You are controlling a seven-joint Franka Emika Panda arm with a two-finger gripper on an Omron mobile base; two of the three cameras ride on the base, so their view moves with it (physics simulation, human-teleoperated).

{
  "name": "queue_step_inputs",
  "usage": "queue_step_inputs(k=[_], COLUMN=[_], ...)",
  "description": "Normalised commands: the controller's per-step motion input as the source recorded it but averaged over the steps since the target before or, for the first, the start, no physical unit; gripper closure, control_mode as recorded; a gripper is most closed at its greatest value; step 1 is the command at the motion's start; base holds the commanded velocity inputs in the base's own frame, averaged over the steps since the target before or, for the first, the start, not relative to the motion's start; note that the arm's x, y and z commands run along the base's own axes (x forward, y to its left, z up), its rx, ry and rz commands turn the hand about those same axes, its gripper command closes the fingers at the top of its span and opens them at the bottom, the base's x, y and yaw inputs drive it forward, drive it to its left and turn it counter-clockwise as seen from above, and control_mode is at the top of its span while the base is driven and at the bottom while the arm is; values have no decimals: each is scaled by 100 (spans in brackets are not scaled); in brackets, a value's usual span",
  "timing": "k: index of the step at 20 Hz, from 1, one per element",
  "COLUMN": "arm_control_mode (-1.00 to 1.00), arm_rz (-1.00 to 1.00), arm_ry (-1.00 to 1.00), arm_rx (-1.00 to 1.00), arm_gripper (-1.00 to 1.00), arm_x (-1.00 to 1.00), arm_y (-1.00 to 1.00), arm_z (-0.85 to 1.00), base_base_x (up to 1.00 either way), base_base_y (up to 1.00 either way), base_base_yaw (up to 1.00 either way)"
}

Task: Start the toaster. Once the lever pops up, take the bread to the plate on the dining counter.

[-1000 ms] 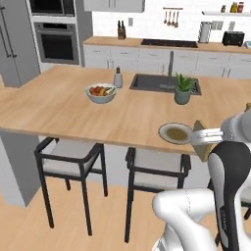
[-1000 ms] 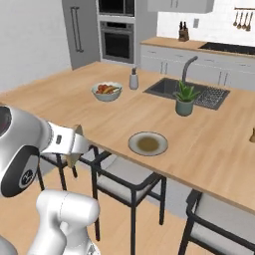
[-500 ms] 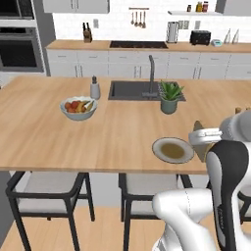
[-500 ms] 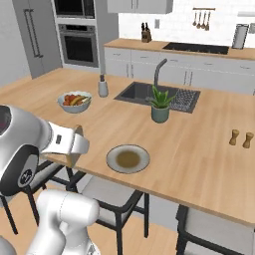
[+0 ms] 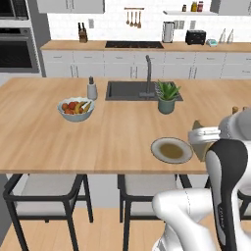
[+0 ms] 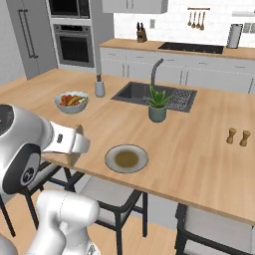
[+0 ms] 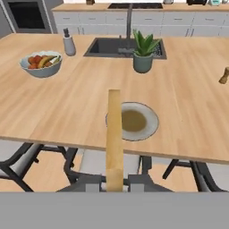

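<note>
My gripper is shut on the bread, a thin tan slice seen edge-on and standing upright between the fingers. It hangs just off the near edge of the dining counter, short of the round grey-olive plate. In the left base view the gripper holds the bread just right of the plate. From the right base view the gripper is left of the plate. The black toaster stands far off on the back worktop.
On the counter sit a fruit bowl, a small bottle, a potted plant beside the dark sink, and two shakers. Dark-framed stools stand under the near edge.
The whole scene has shifted, so the base has driven along the counter; the plate now lies closer, right in front of the hand. The gripper still holds the bread.
</note>
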Motion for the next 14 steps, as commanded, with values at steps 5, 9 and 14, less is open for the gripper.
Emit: queue_step_inputs(k=[5, 9, 14], arm_control_mode=[-100, -100, -100], arm_rz=[8, 23, 13], arm_ry=[3, 8, 16], arm_rx=[21, 20, 11], arm_gripper=[100, 100, 100], arm_x=[70, 66, 51], arm_y=[-17, -12, -2], arm_z=[-11, -35, -58], base_base_x=[0, 0, 0], base_base_y=[0, 0, 0], base_base_yaw=[0, 0, 0])
